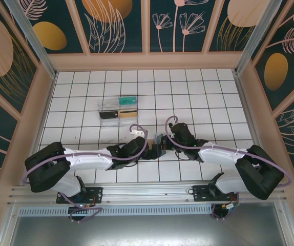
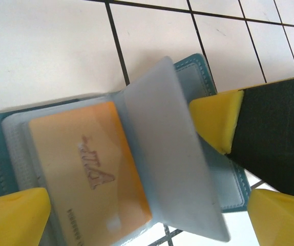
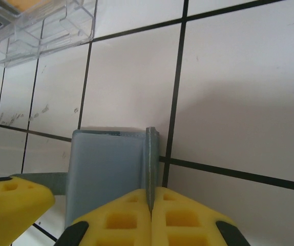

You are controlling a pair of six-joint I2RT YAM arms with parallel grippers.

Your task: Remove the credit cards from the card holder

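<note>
Card holder (image 3: 106, 164): slate-blue soft bifold, open on the white-tiled bench (image 1: 198, 92) between the arms, one leaf edge pinched by the right tool (image 3: 150, 218). The left wrist view adds the inside: clear sleeves, one orange-tan credit card (image 2: 85, 169) (raised lettering, unreadable) in its pocket, and the left tool (image 2: 147, 220) spread astride. In the top view the wrists largely cover the holder, and a clear plastic box (image 1: 117, 110) stands beyond.

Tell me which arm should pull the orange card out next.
Left. The left gripper is open astride the orange card; the right gripper is shut on a leaf of the holder, propping it open.
</note>
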